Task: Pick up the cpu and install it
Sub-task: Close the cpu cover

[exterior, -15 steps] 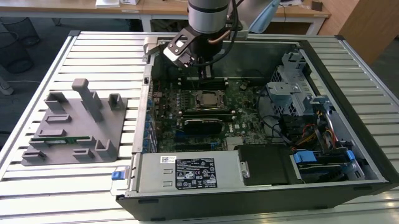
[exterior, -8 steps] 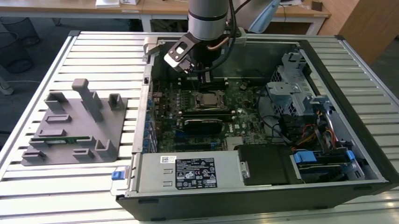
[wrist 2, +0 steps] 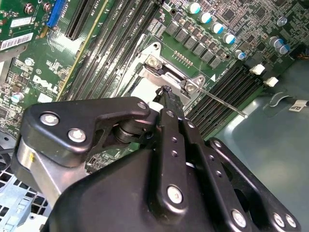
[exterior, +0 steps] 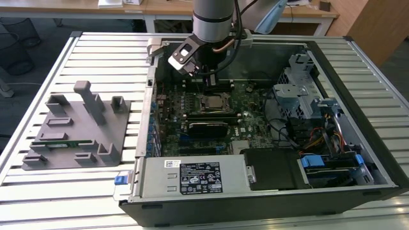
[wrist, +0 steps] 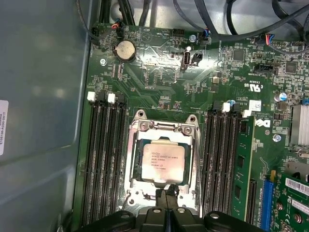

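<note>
The cpu (wrist: pixel 162 162), a square chip with a silver top, lies flat inside the open metal socket frame (wrist: pixel 140 126) on the green motherboard. In the exterior view the cpu (exterior: pixel 211 101) sits mid-board inside the open computer case. My gripper (wrist: pixel 166 202) hangs just off the socket's edge, a little above the board, with its two black fingers pressed together and nothing between them. The second wrist view shows the gripper (wrist 2: pixel 166 92) with its tips over the socket frame's edge. In the exterior view the gripper (exterior: pixel 210 81) stands just behind the socket.
Memory slots (wrist: pixel 104 159) flank the socket on both sides, and a thin socket lever (wrist 2: pixel 217 99) sticks out sideways. The case walls (exterior: pixel 148 96) enclose the board, with a power supply (exterior: pixel 191 177) in front and a drive cage (exterior: pixel 300 91) at the exterior view's right. A grey tray (exterior: pixel 76 129) holds a green memory stick (exterior: pixel 61 143).
</note>
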{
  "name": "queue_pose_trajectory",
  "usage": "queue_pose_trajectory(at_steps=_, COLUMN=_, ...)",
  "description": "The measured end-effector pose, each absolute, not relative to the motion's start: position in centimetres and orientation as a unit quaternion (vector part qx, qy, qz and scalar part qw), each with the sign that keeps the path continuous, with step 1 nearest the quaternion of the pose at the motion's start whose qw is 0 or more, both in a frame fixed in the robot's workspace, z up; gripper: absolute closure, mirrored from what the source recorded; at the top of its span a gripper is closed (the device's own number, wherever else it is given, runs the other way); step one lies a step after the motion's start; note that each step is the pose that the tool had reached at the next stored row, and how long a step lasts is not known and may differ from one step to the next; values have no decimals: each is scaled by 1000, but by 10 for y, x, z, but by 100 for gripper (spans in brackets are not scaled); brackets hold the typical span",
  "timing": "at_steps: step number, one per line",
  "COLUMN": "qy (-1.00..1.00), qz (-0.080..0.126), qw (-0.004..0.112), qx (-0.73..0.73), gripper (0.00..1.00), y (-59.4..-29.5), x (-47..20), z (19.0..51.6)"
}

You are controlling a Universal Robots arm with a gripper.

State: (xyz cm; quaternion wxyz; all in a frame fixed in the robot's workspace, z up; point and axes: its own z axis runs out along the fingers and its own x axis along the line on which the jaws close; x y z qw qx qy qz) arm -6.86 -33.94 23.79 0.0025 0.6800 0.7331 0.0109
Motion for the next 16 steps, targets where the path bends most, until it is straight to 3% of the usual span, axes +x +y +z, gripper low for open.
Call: queue_pose_trajectory(at_steps=16, qy=733, qz=11, qw=3, qx=680, gripper=89, y=-339, x=-69, z=234)
